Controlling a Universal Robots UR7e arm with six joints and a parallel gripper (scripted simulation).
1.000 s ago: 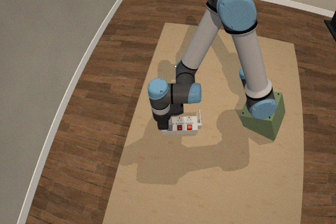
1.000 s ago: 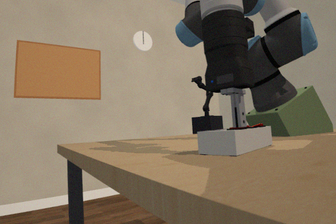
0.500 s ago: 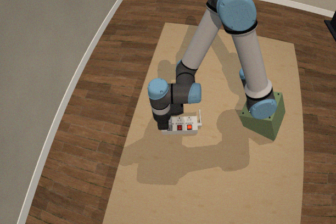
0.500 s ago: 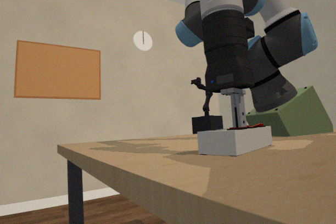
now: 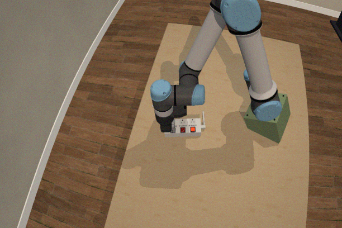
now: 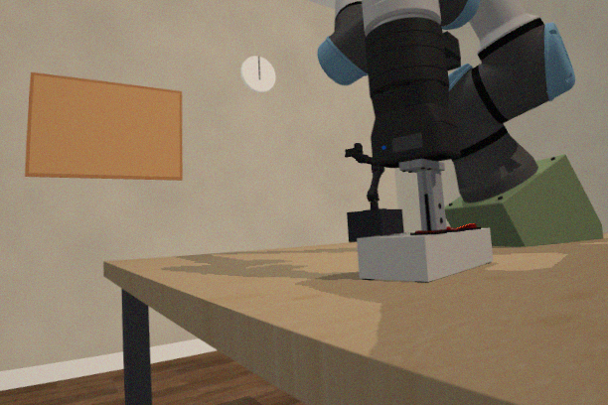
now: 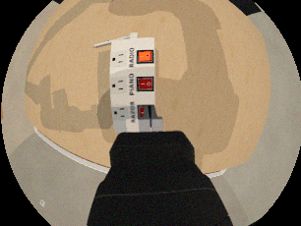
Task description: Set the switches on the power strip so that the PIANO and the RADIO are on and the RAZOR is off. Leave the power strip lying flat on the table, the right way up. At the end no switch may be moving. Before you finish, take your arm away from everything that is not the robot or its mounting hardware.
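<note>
White rigid plastic forms the power strip (image 5: 186, 128), which lies flat on the counter (image 5: 212, 183) at centre frame. It probably slides easily, so switches are best pressed straight down, not gripped. The claw (image 6: 430, 226), fingers together and holding nothing, stands on the nearest switch (image 7: 149, 117). Only the wrist view shows labels: RAZOR nearest and unlit, PIANO (image 7: 146, 84) also unlit, RADIO (image 7: 146, 56) glowing. Only the exterior view shows fingertip contact.

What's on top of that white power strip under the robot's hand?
The power strip carries three sockets with rocker switches. The far switch glows bright orange and the middle one shows red. The shut hand stands on the near end, covering most of the third switch.
</note>
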